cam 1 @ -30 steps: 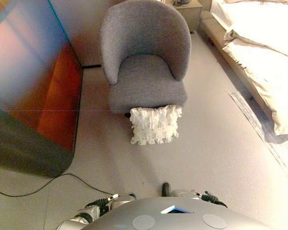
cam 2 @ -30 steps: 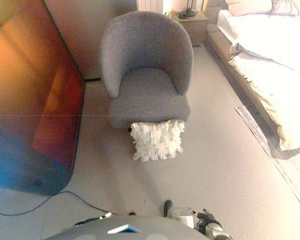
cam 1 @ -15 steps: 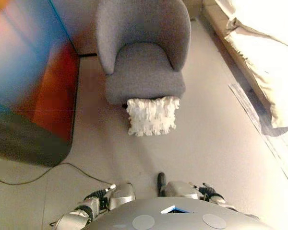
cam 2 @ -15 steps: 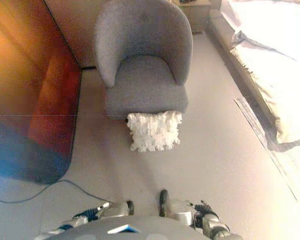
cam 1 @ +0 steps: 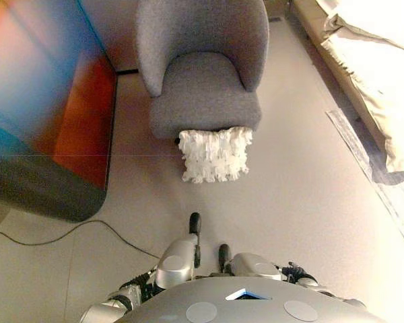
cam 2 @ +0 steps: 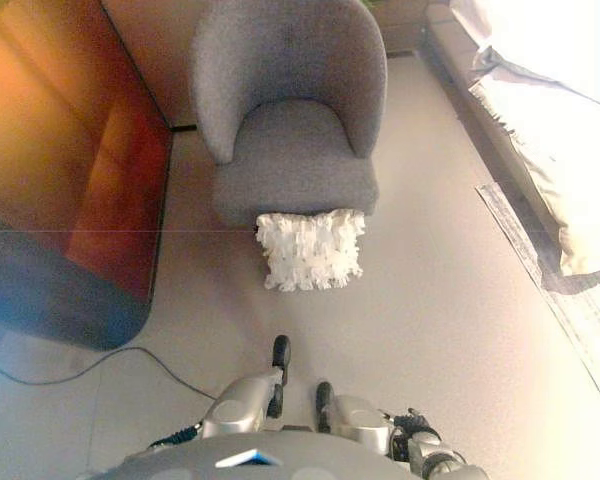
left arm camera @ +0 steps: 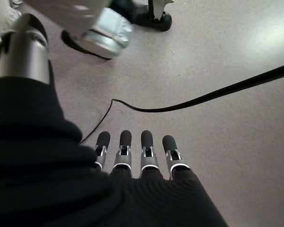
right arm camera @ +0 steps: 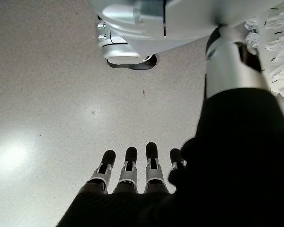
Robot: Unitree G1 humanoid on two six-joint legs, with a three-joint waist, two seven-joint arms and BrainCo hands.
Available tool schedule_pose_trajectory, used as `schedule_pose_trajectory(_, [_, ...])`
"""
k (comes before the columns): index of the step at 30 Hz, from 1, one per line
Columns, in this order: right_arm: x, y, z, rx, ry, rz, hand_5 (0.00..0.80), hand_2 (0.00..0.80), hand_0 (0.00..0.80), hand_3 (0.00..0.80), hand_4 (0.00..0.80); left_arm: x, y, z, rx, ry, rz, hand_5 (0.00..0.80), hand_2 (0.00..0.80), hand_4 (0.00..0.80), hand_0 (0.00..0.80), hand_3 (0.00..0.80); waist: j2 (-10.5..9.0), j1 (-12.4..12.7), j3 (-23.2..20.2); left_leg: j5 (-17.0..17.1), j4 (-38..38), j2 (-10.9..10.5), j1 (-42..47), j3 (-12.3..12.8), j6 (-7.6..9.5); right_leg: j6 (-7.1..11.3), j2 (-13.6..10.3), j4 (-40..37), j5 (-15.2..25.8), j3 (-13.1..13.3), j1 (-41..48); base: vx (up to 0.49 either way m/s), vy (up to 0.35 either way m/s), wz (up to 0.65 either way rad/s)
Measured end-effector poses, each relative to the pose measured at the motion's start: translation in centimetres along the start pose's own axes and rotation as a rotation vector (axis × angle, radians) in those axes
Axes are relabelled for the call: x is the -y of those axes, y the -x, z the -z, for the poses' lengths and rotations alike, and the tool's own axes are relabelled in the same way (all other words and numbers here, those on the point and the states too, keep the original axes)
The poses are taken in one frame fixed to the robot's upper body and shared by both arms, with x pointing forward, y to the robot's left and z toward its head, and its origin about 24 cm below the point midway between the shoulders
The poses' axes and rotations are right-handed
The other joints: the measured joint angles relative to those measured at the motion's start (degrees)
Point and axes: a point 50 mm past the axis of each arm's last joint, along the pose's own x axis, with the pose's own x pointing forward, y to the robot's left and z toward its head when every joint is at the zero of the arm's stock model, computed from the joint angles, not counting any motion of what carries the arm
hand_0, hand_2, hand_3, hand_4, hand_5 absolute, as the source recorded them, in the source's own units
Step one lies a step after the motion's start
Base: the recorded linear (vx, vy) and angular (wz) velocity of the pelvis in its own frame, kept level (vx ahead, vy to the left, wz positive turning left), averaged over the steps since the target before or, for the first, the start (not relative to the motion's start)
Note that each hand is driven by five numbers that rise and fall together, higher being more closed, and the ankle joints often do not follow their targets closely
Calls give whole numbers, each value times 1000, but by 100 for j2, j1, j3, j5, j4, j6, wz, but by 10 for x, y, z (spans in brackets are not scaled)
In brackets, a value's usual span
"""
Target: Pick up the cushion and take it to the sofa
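Observation:
A white ruffled cushion (cam 1: 215, 155) stands on the floor, leaning against the front of a grey armchair (cam 1: 205, 94). It is straight ahead of me, about a step away. An edge of the cushion also shows in the right wrist view (right arm camera: 277, 33). My left hand (left arm camera: 132, 156) hangs low over the bare floor, fingers straight, holding nothing. My right hand (right arm camera: 132, 172) also hangs over the floor with straight fingers and is empty. Both hands are well short of the cushion.
A bed with pale bedding (cam 1: 377, 81) runs along the right, with a rug edge (cam 1: 360, 151) on the floor beside it. A large glossy red and blue panel (cam 1: 47, 114) stands at the left. Open floor lies between me and the cushion.
The whole picture has shifted: the camera has moved nearer the armchair and looks down more steeply. The cushion and chair have stayed in place.

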Motion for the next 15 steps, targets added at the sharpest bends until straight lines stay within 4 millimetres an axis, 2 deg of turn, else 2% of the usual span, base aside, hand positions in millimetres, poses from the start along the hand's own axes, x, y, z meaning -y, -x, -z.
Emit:
schedule_pose_trajectory(3, [2, 0, 0, 7, 7, 6, 0, 0, 0, 0, 0, 2, 0, 2, -4, 8, 11, 0, 0, 0, 0, 0, 68, -15, 38, -3, 34, 142, 0, -215, 1, 153, -15, 7, -93, 279, 64, 445, 98, -39])
schedule_pose_trajectory(5, [7, 0, 5, -3, 17, 17, 0, 0, 0, 0, 0, 5, 0, 3, -7, 17, 24, 0, 0, 0, 0, 0, 164, -22, 30, -72, 221, 232, 40, -207, -39, 366, -38, 11, -228, 433, 102, 442, 122, -44])
schedule_pose_trajectory(7, [6, 0, 5, 2, 22, 20, 0, 0, 0, 0, 0, 5, 0, 5, -9, 23, 35, 0, 0, 0, 0, 0, 159, 29, 31, 33, 546, 106, -27, -73, -29, 553, -158, 170, -480, 533, 190, 581, 133, -44])
schedule_pose_trajectory(9, [-3, 1, 3, 8, 13, 10, 0, 0, 0, 0, 0, -5, 0, 1, 20, 41, 21, 0, 0, 0, 0, 0, -85, 3, 43, 132, 618, -118, 63, 35, 144, 724, -200, 1400, -1089, 394, 9, 538, 119, -26])
schedule_pose_trajectory(11, [-15, 3, 11, -4, 5, -14, 0, 0, 0, 0, 0, -15, 0, 0, 32, 41, -2, 0, 0, 0, 0, 0, -378, 10, -88, 122, 606, -358, 207, 146, 454, 751, -305, 1816, -1396, 203, 130, 538, 139, -9])
schedule_pose_trajectory(12, [-16, 3, 11, -3, 10, -11, 0, 0, 0, 0, 0, -16, 0, -1, 38, 41, -2, 0, 0, 0, 0, 0, -428, 20, -149, 139, 611, -443, 236, 133, 629, 773, -384, 1819, -1427, 128, 137, 415, 122, -18])
schedule_pose_trajectory(14, [-17, 3, 7, 23, 10, -2, 0, 0, 0, 0, 0, -17, 0, 0, 34, 40, -9, 0, 0, 0, 0, 0, -445, -13, -177, 196, 548, -476, 306, 135, 810, 869, -399, 2151, -1398, 89, 16, 372, 125, -5])
schedule_pose_trajectory(15, [-18, 4, 6, 31, 7, 2, 0, 0, 0, 0, 0, -18, 0, 0, 36, 39, -14, 0, 0, 0, 0, 0, -466, -44, -194, 182, 499, -519, 352, 142, 844, 947, -425, 2428, -1380, 59, -100, 395, 156, -3])
